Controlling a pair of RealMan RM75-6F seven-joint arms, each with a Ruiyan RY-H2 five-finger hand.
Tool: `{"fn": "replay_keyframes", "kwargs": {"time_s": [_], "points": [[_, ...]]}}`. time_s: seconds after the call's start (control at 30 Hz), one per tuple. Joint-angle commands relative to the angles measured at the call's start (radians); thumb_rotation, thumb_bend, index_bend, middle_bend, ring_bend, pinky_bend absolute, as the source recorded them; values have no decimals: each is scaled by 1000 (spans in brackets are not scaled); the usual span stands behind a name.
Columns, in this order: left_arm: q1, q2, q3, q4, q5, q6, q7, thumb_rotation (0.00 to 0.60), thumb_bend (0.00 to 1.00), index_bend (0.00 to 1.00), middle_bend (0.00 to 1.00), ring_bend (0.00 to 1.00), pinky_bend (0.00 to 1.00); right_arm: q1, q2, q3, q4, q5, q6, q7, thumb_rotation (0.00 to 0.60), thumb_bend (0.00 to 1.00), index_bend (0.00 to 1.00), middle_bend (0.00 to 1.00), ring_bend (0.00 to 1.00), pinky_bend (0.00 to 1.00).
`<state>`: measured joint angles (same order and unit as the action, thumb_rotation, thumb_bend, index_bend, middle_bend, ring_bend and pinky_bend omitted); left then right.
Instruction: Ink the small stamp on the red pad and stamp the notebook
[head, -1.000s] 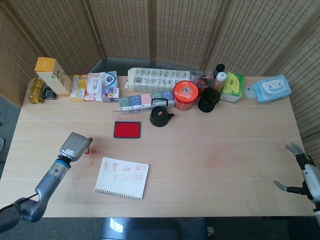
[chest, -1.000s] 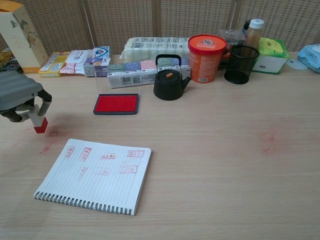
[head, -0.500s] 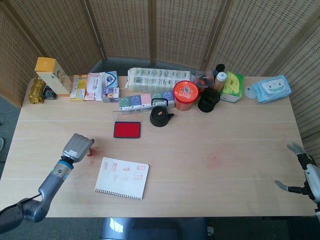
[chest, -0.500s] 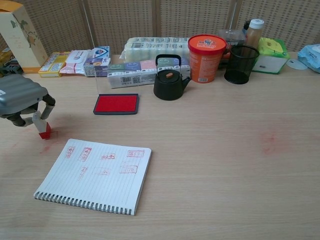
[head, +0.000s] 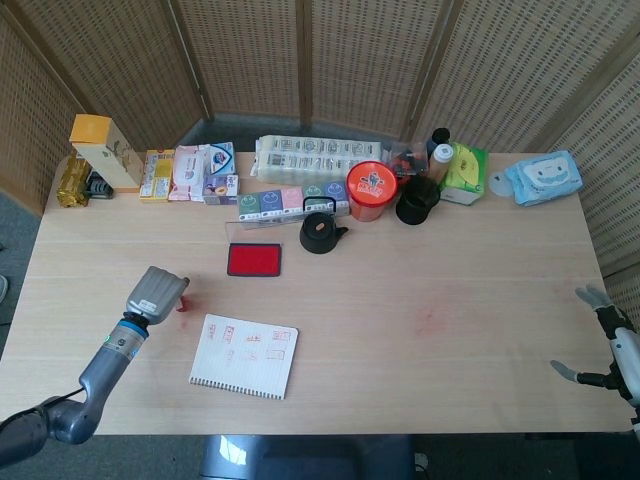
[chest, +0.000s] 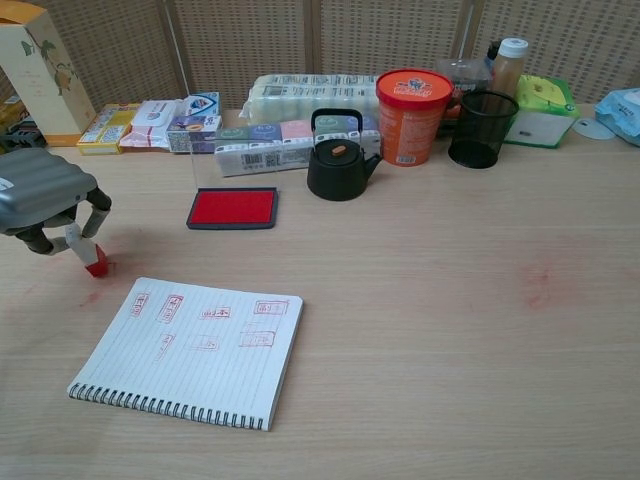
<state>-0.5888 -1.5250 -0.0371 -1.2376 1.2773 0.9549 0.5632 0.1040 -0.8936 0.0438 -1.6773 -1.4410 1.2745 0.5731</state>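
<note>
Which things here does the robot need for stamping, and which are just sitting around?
Needed: small stamp held by left hand; red pad; notebook.

Just sitting: black kettle; orange tub; mesh cup; tissue packs.

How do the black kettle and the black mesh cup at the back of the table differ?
The black kettle is solid-walled, with a lid, a spout and an upright bail handle; the black mesh cup is see-through wire mesh, open-topped, with no handle. The kettle stands nearer the table's front, close to the red ink pad; the cup stands further back, right of the orange tub. Both are black and upright.
</note>
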Motion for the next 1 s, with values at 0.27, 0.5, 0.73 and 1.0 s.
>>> {"fn": "replay_keyframes", "kwargs": {"time_s": [0.27, 0.5, 0.73, 1.0], "points": [[-1, 17, -8, -25, -18, 15, 20, 600, 259, 674, 1000, 1000, 1000, 0, 1, -1, -1, -3, 1, -1, 600, 127, 0, 0, 0, 0], [0, 25, -5, -34, -24, 15, 21, 600, 259, 673, 1000, 1000, 1000, 1, 1, -2, -2, -4, 1, -1, 600, 126, 0, 0, 0, 0], [11, 63, -16, -75, -8, 59, -15, 600, 259, 673, 1000, 1000, 1000, 0, 2, -2, -3, -6, 3, -1, 600, 126, 0, 0, 0, 0], [54, 174, -45, -194, 47, 183, -128, 600, 187, 491, 830, 867, 909, -2, 3, -3, -7, -12, 10, -3, 600, 127, 0, 0, 0, 0]]}}
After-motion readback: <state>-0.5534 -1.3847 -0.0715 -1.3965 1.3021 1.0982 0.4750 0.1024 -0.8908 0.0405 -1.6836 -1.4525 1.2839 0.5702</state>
